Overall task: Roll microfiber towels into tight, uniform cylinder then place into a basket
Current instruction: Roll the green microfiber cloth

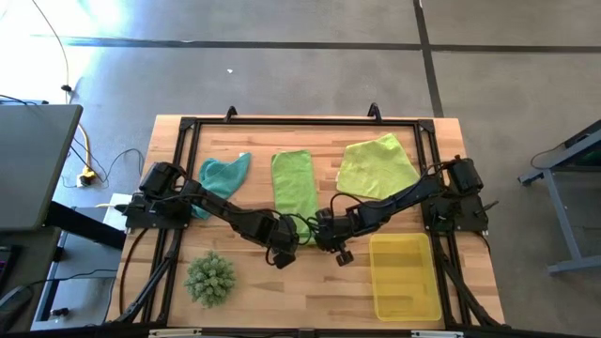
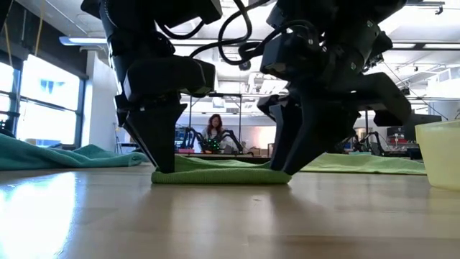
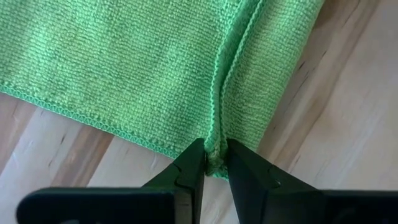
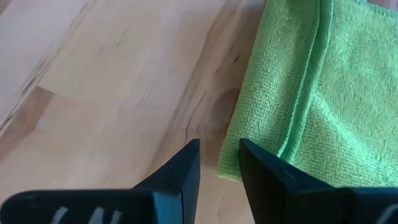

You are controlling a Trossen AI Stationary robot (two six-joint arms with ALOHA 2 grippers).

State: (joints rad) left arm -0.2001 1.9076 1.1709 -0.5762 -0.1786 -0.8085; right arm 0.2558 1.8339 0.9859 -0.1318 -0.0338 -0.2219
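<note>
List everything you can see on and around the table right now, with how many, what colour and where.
bright green towel: one, folded flat, table centre
teal towel: one, crumpled, to its left
pale yellow-green towel: one, spread, to its right
basket: one, translucent yellow, near right corner
spiky plant ball: one, green, near left corner
table: one, light wood
person: one, far in the room
left gripper: dark, pinching the bright green towel's near edge
right gripper: dark, jaws apart at that towel's near corner

Grey concrete floor (image 1: 282, 75), bright windows (image 2: 43, 101)
</note>
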